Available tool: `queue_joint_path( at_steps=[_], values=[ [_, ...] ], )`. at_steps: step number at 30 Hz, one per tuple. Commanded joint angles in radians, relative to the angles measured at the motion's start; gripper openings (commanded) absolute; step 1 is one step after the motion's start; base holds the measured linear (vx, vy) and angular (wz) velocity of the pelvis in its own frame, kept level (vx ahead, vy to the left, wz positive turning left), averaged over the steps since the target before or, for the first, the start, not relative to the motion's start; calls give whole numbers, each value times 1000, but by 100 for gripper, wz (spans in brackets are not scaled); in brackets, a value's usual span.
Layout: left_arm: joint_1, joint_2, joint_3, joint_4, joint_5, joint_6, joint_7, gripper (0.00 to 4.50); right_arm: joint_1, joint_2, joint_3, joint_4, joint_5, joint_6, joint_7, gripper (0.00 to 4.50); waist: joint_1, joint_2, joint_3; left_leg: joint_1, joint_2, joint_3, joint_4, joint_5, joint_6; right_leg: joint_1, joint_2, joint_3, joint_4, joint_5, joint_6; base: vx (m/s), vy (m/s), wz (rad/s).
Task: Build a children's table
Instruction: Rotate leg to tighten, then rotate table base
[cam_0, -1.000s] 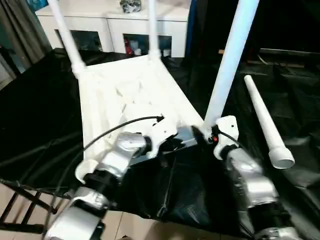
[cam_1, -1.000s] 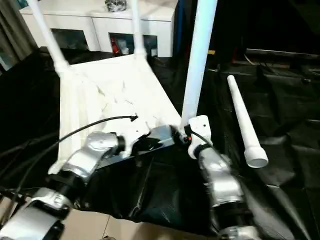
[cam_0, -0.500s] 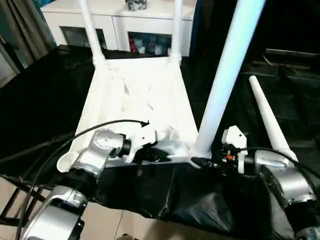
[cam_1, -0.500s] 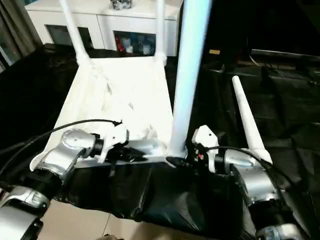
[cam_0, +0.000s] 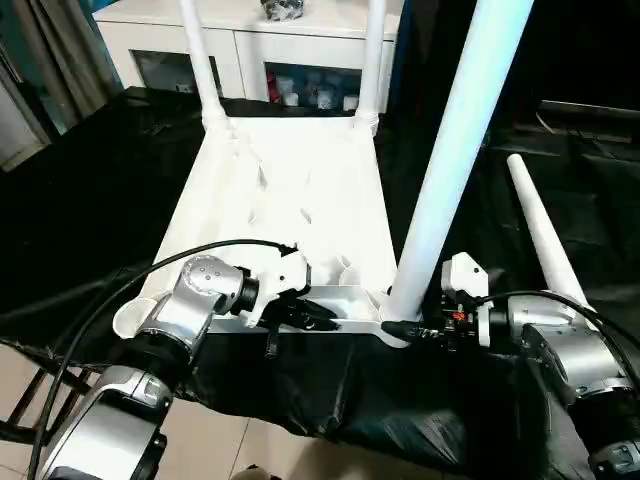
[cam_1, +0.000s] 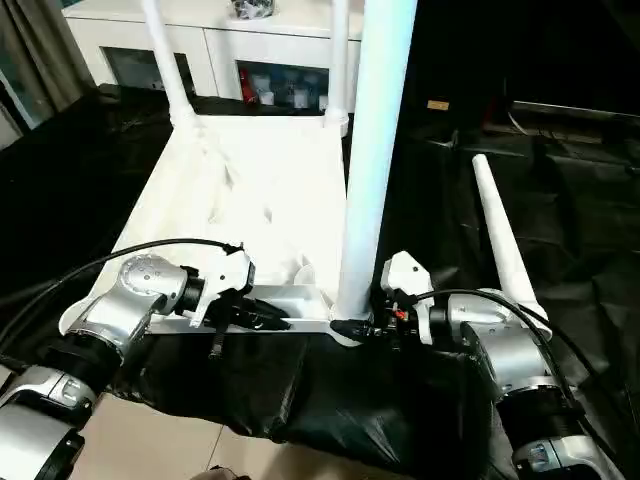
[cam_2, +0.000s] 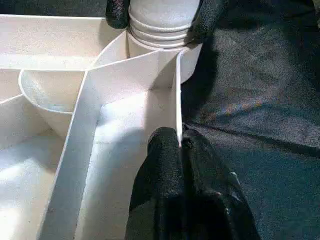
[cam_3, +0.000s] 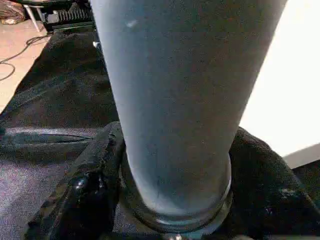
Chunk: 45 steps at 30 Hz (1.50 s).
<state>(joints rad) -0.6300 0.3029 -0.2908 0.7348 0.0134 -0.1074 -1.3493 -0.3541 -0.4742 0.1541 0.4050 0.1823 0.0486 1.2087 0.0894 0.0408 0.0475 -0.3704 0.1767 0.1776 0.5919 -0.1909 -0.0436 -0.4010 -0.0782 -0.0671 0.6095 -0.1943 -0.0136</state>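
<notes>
The tabletop (cam_0: 290, 205) lies upside down on the black-covered counter (cam_0: 90, 210), its ribbed underside facing up. The left claw (cam_2: 180, 145) is pinched on the thin outer wall of the tabletop's near edge, one black finger (cam_2: 162, 165) inside the wall and the other outside it. Just beyond this claw, along the same wall, is the near right corner socket, where a leg (cam_0: 455, 150) stands upright. The right claw (cam_0: 400, 328) grips the base of that leg, its two black fingers (cam_3: 85, 195) pressed against either side of the leg's lower end, right at the socket. In the left wrist view the same two fingertips (cam_2: 116, 12) flank the ridged bottom of the leg.

Far from both claws, two more legs (cam_0: 205, 65) stand upright in the far corner sockets. A fourth leg (cam_0: 545, 245) lies loose on the counter, off to the right of the right claw, apart from the tabletop. A white cabinet (cam_0: 250, 50) stands behind the counter.
</notes>
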Motion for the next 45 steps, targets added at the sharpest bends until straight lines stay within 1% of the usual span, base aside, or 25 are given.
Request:
queue_joint_path(
  at_steps=[1, 4, 5, 6, 8, 10, 11, 13, 14, 15, 16, 17, 23, 24, 25, 28, 31, 32, 33, 36, 38, 40, 43, 44, 45],
  values=[
    [-13, -16, -10, -3, -13, 9, -7, 0, 7, 21, 19, -30, 15, 7, 9, 267, 2, -13, -65, 5, 55, -13, -58, -128, 107, 57, -74, 45, -66, -117, -258, 0, 0, 0],
    [-11, -30, -2, -9, -10, 40, 38, 0, 19, 47, 4, -34, 17, 19, -46, 267, 0, -16, -64, 7, 57, -12, -60, -133, 103, 56, -72, 46, -68, -118, -258, 0, 0, 0],
    [-6, -79, 23, -40, 3, 139, 184, 0, 40, 126, -35, -30, -13, 44, -246, 267, -5, -17, -61, 10, 59, -14, -65, -146, 82, 51, -73, 47, -69, -142, -258, 0, 0, 0],
    [0, -108, 36, -65, 3, 185, 248, 0, 51, 165, -52, -35, -22, 57, -333, 267, -6, -12, -57, 10, 58, -15, -67, -168, 74, 49, -75, 47, -74, -174, -256, 0, 0, 0],
    [10, -144, 48, -103, 7, 243, 325, 0, 66, 216, -76, -45, -35, 77, -449, 267, -17, -21, -55, 8, 53, -19, -75, -196, 31, 57, -76, 45, -84, -282, -216, 0, 0, 0],
    [19, -163, 51, -128, 8, 281, 358, 0, 72, 250, -87, -51, -37, 92, -509, 266, -23, -17, -56, 10, 52, -19, -74, -202, 27, 54, -76, 47, -87, -294, -205, 0, 0, 0],
    [35, -209, 66, -172, 15, 347, 451, 0, 79, 322, -108, -68, -43, 125, -630, 266, -33, -16, -56, 8, 51, -17, -72, -199, 33, 53, -73, 50, -88, -276, -204, 0, 0, 0],
    [42, -222, 68, -187, 15, 364, 469, 0, 79, 341, -112, -74, -46, 129, -659, 266, -36, -20, -56, 5, 44, -17, -71, -195, 44, 52, -72, 47, -95, -306, -190, 0, 0, 0],
    [50, -229, 62, -201, 27, 364, 486, 0, 79, 361, -118, -80, -38, 125, -676, 322, -36, -19, -58, 5, 42, -16, -69, -187, 47, 53, -72, 46, -96, -311, -183, 0, 0, 0],
    [55, -230, 49, -208, 38, 359, 486, 0, 78, 369, -126, -87, -36, 114, -685, 336, -35, -7, -58, 4, 44, -18, -70, -177, 51, 52, -72, 48, -95, -296, -181, 0, 0, 0],
    [55, -230, 49, -208, 38, 359, 486, 0, 78, 369, -126, -87, -36, 114, -685, 336, -38, -11, -60, 3, 46, -17, -68, -167, 57, 52, -69, 48, -93, -254, -184, 0, 0, 0],
    [57, -228, 42, -209, 45, 356, 487, 0, 78, 368, -134, -95, -26, 112, -678, 339, -38, -6, -63, 2, 46, -18, -68, -154, 64, 54, -67, 47, -87, -195, -197, 0, 0, 0],
    [55, -205, 33, -242, 69, 393, 521, 0, 113, 200, -149, -179, -14, 94, -516, 383, -32, -6, -66, -2, 45, -16, -58, -115, 109, 64, -68, 46, -74, -66, -239, 0, 0, 0],
    [54, -202, 36, -243, 75, 400, 531, 0, 135, 127, -169, -213, 12, 109, -439, 383, -31, -6, -65, -2, 45, -16, -58, -115, 114, 63, -67, 45, -74, -66, -240, 0, 0, 0],
    [54, -202, 36, -243, 75, 400, 532, 0, 136, 124, -170, -215, 14, 110, -435, 383, -27, -11, -63, -2, 45, -16, -56, -119, 124, 69, -67, 45, -76, -72, -232, 0, 0, 0],
    [58, -197, 35, -245, 83, 401, 547, 0, 185, -2, -220, -277, 79, 165, -300, 383, -27, -14, -60, -6, 45, -16, -55, -134, 141, 68, -68, 43, -82, -124, -223, 0, 0, 0],
    [59, -200, 52, -256, 62, 385, 566, 0, 235, -86, -223, -344, 124, 230, -209, 383, -29, -19, -60, -7, 43, -17, -53, -139, 146, 70, -66, 41, -88, -170, -207, 0, 0, 0],
    [59, -203, 61, -265, 47, 391, 561, 27, 244, -96, -218, -358, 126, 240, -197, 383, -29, -19, -59, -9, 42, -17, -53, -135, 148, 67, -66, 39, -91, -202, -198, 0, 0, 0],
    [58, -204, 70, -277, 35, 374, 557, 44, 251, -99, -210, -369, 124, 245, -194, 383, -32, -23, -60, -11, 41, -17, -53, -132, 148, 67, -66, 38, -92, -209, -195, 0, 0, 0],
    [56, -211, 110, -324, -8, 394, 555, 57, 250, -86, -181, -372, 105, 243, -228, 383, -37, -18, -60, -8, 44, -18, -53, -131, 137, 60, -68, 36, -93, -233, -200, 0, 0, 0],
    [54, -190, 141, -394, -28, 391, 558, 82, 225, -39, -146, -337, 65, 240, -292, 383, -39, -18, -60, -7, 47, -19, -55, -133, 129, 56, -65, 36, -89, -217, -220, 0, 0, 0],
    [50, -166, 167, -449, -38, 415, 567, 82, 199, -4, -124, -299, 26, 234, -342, 383, -40, -15, -58, -5, 47, -19, -56, -139, 118, 54, -65, 36, -88, -226, -219, 0, 0, 0],
    [46, -124, 209, -514, -35, 458, 602, 82, 186, 30, -94, -295, 5, 247, -374, 383, -37, -14, -60, -3, 48, -20, -55, -127, 106, 54, -64, 39, -80, -198, -221, 0, 0, 0],
    [63, -44, 228, -570, 29, 533, 637, 82, 170, 70, -68, -297, -13, 277, -412, 383, -36, -8, -62, 2, 50, -21, -56, -121, 102, 54, -62, 40, -74, -164, -222, 0, 0, 0],
    [66, -37, 229, -574, 34, 540, 640, 82, 169, 73, -66, -297, -14, 278, -415, 383, -38, -7, -60, -2, 49, -23, -58, -112, 104, 55, -61, 39, -71, -152, -223, 0, 0, 0]
  ],
)
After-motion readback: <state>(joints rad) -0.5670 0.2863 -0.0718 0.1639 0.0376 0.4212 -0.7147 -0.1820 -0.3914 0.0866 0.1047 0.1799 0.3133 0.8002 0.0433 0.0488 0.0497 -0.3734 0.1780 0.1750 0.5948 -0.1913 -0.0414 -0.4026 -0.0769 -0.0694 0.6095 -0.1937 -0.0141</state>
